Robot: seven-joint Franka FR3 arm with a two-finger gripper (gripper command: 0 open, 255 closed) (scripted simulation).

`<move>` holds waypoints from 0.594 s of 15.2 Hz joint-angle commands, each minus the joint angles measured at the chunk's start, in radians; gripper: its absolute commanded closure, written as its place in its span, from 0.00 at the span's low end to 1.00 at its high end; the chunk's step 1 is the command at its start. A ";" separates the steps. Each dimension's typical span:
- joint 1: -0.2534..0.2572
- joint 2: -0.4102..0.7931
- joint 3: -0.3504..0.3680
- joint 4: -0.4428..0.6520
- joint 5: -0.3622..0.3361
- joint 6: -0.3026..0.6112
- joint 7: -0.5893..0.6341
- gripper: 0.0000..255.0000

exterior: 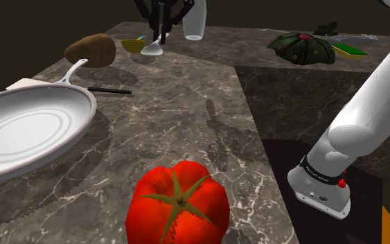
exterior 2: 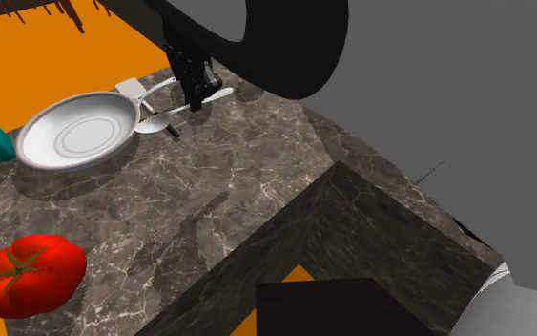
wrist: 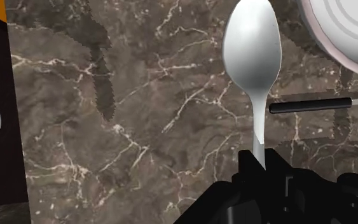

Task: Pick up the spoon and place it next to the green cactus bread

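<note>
A silvery spoon (wrist: 252, 54) hangs above the dark marble counter (exterior: 186, 118), its handle clasped between my black fingers. My gripper (wrist: 260, 168) is shut on that handle, the bowl pointing away from it. At the counter's far edge in the shoulder view, the gripper (exterior: 160, 35) holds the spoon (exterior: 152, 48) just over the surface. The green cactus bread (exterior: 302, 48), dark green with red spots, lies far off toward the shoulder view's right. From the second exterior view, the gripper (exterior 2: 196, 93) and spoon (exterior 2: 154, 123) are beside the pan.
A large white pan (exterior: 27, 128) sits at the shoulder view's left, a black-handled utensil (exterior: 110, 90) beside it. A brown lump (exterior: 91, 50), a small yellow bowl (exterior: 132, 45) and a clear glass (exterior: 194, 24) stand near the gripper. A red tomato (exterior: 178, 204) lies in front.
</note>
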 commanded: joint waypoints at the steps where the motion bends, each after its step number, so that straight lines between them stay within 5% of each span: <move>1: 0.003 0.013 0.005 0.043 -0.009 -0.031 0.013 1.00; 5: 0.011 0.046 0.013 0.123 -0.030 -0.082 0.035 1.00; 9: -0.054 -0.053 -0.065 0.032 0.042 -0.096 -0.097 1.00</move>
